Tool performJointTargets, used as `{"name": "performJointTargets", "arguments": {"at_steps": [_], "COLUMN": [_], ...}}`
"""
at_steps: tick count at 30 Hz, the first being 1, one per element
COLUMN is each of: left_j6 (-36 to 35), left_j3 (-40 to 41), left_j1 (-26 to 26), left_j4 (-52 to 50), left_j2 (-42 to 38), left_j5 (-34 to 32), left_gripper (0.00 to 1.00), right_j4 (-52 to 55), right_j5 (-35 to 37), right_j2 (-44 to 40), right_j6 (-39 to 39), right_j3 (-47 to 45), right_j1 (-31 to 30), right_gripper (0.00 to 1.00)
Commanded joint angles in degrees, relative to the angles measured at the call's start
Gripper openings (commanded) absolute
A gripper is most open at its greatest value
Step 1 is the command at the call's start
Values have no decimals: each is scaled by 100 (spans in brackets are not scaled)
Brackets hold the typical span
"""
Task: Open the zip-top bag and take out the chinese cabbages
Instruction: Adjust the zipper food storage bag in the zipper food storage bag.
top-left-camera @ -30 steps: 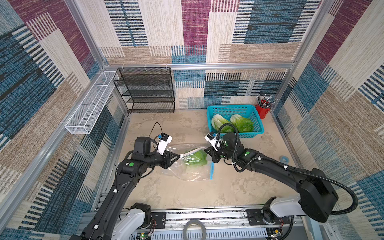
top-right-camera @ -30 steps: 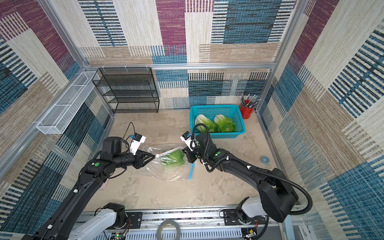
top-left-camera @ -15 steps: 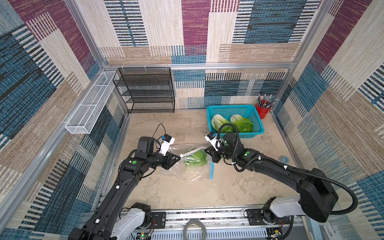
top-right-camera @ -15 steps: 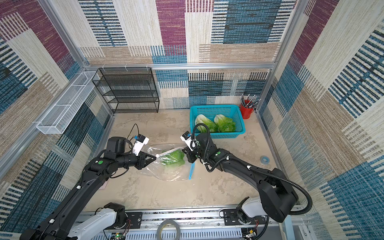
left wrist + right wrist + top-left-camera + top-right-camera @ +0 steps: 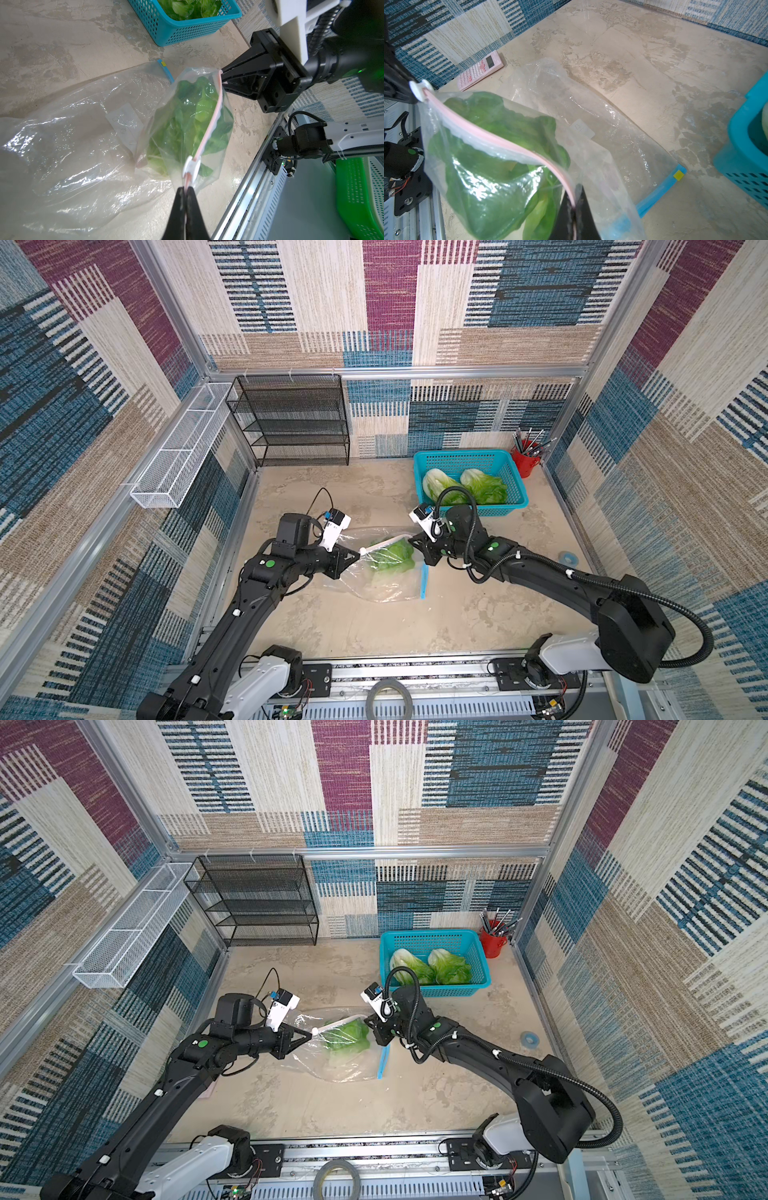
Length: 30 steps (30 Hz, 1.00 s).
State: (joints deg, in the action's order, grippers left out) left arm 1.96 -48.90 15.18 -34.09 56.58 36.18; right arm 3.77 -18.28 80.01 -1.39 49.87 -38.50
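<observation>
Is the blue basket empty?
No, two leafy cabbages lie inside the blue basket.

This is a robotics test cell. An aluminium-profile frame (image 5: 399,372) lined with patchwork woven fabric panels (image 5: 386,285) boxes in a beige stone-look worktop (image 5: 374,626). Two black robot arms (image 5: 249,605) are mounted on a slotted metal rail (image 5: 415,672) at its front edge. A black wire-mesh shelf rack (image 5: 291,423), a red pot of pens (image 5: 525,460) and a pink calculator (image 5: 480,69) sit along the walls.

Black arms (image 5: 232,622), white bases (image 5: 259,676)
</observation>
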Motion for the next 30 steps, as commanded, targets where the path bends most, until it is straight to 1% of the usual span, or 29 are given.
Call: {"name": "performJointTargets", "arguments": {"at_steps": [1, 2, 4, 6, 7, 9, 10, 12, 14, 16, 18, 22, 26, 30], "left_j6": [-64, -55, -45, -46, -42, -45, -52, -55, -71, -72, -71, -69, -80, -72], "left_j3": [-51, -49, -45, -40, -40, -37, -39, -16, -14, -5, 31, 86, 134, 165], "left_j1": [20, 27, 45, 64, 72, 97, 105, 121, 151, 168, 185, 194, 202, 204], "left_j4": [24, 41, 71, 81, 87, 95, 111, 130, 130, 149, 216, 312, 393, 460], "left_j2": [-16, -26, -48, -59, -74, -77, -92, -103, -119, -167, -229, -315, -358, -376], "left_j5": [-65, -66, -64, -61, -64, -50, -39, -9, 4, -11, -7, -42, -58, -66], "left_gripper": [0, 0, 0, 0, 0, 0, 0, 0, 0, 0, 0, 0, 0, 0], "right_j4": [-130, -91, -20, 27, 42, 7, -36, -155, -203, -63, 80, 222, 508, 831], "right_j5": [10, 34, 113, 207, 211, 155, 84, -275, -683, -1029, -1295, -2030, -2878, -3276], "right_j2": [-3, -11, -53, -115, -153, -211, -230, -235, -169, -56, 85, 384, 739, 1070], "right_j6": [34, -11, -93, -214, -267, -395, -447, -610, -774, -951, -1133, -1364, -1717, -2000], "right_j3": [66, 93, 181, 296, 350, 469, 533, 656, 824, 1064, 1285, 1580, 1889, 2255], "right_j1": [0, 0, 0, 0, 0, -5, -1, 1, 0, 0, -2, -1, 0, -1], "right_gripper": [11, 16, 30, 51, 58, 75, 81, 89, 93, 95, 93, 81, 73, 64]}}
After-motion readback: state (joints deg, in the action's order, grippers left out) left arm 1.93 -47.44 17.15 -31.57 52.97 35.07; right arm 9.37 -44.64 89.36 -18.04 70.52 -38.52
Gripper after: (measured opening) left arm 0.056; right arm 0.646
